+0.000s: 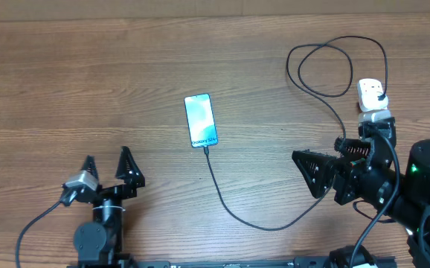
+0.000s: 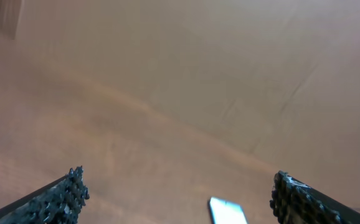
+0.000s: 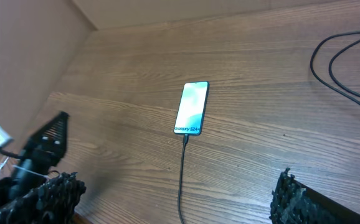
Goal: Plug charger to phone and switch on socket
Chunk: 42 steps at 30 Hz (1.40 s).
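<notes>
Table [image 1: 88, 74]: 1, wood-grain, lying under both grippers.
Grippers: 2. The left gripper [image 1: 107, 156] has its jaws spread wide and holds nothing. The right gripper [image 1: 308, 175] is the same.
Socket [image 1: 371, 93]: 1, white, partly hidden by the right arm, behind the right gripper.
Phone [image 1: 201, 120]: 1, lying flat with its screen lit blue, ahead-left of the right gripper and ahead-right of the left gripper, apart from both.
Charger [image 1: 230, 208]: 1 black cable. Its tip is at the phone's bottom edge and seems to be plugged in. The cable passes the right gripper and loops towards the socket.
</notes>
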Available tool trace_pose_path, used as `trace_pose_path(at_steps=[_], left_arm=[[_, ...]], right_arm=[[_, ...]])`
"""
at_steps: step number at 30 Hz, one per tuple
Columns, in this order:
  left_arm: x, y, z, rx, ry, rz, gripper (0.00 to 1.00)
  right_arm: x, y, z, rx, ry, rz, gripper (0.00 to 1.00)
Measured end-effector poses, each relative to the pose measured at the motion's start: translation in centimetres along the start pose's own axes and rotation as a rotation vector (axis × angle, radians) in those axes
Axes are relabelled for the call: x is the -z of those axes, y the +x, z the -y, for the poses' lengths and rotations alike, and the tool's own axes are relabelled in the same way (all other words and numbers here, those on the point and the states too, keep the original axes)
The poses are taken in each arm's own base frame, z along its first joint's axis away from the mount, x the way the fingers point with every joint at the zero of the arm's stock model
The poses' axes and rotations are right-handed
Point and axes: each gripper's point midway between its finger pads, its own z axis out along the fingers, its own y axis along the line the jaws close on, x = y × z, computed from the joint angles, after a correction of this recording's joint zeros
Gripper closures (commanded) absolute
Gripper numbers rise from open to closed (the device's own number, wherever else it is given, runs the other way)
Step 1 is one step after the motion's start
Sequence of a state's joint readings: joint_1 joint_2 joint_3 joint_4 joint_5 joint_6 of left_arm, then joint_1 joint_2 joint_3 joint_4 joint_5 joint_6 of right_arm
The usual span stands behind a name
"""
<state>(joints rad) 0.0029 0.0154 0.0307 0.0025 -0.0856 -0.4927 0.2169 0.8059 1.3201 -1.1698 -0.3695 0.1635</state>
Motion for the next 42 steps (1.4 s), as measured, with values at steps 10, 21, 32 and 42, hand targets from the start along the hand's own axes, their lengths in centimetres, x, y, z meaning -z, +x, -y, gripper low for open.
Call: trace_pose_path(at_steps=[10, 21, 32, 42], left_arm=[[0.0, 2.7, -1.2, -0.001, -0.035, -0.092, 0.01], [0.0, 2.8, -1.1, -0.058, -0.024, -0.098, 0.00], [0.0, 2.8, -1.1, -0.059, -0.024, -0.098, 0.00], [0.0, 2.8, -1.1, -0.062, -0.024, -0.098, 0.00]], right_arm=[[0.0, 0.0, 0.0, 0.000, 0.000, 0.000, 0.00], [0.0, 0.0, 0.0, 0.000, 0.000, 0.000, 0.00], [0.0, 0.0, 0.0, 0.001, 0.000, 0.000, 0.00], [0.0, 0.0, 0.0, 0.000, 0.000, 0.000, 0.00]])
